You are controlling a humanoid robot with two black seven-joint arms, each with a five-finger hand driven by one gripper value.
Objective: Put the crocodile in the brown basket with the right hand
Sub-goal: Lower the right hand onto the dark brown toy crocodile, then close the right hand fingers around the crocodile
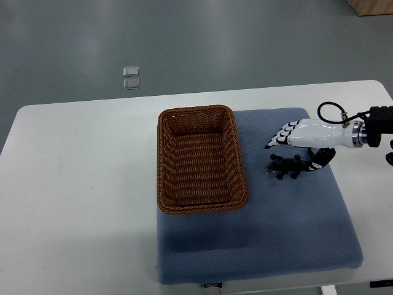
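A white worktop [80, 184] carries a blue padded mat [276, 227], and a brown basket [164, 166] of woven wicker sits on the mat's left part, with its left rim reaching just over the mat's edge. The basket is rectangular, with its long sides running away from the robot, and its woven floor shows bare.

The crocodile [285, 167], a small dark toy, lies flat on the mat to the right of the basket, apart from its right wall. Its body runs roughly left to right.

The right hand [304, 135] comes in from the right edge and hangs just beyond the crocodile, palm down. Its white fingers [277, 139] with black tips stretch out straight towards the basket, fairly close together, and hold nothing. The thumb [322, 158] bends down beside the crocodile's right end; whether it touches the toy cannot be told. The black wrist section sits at the picture's right edge, and a black cable [328, 110] loops above the forearm.

Beyond the worktop lies a grey floor [215, 43] with two small square plates [131, 78] set in it, one above the other. A piece of light wood [371, 6] shows in the top right corner
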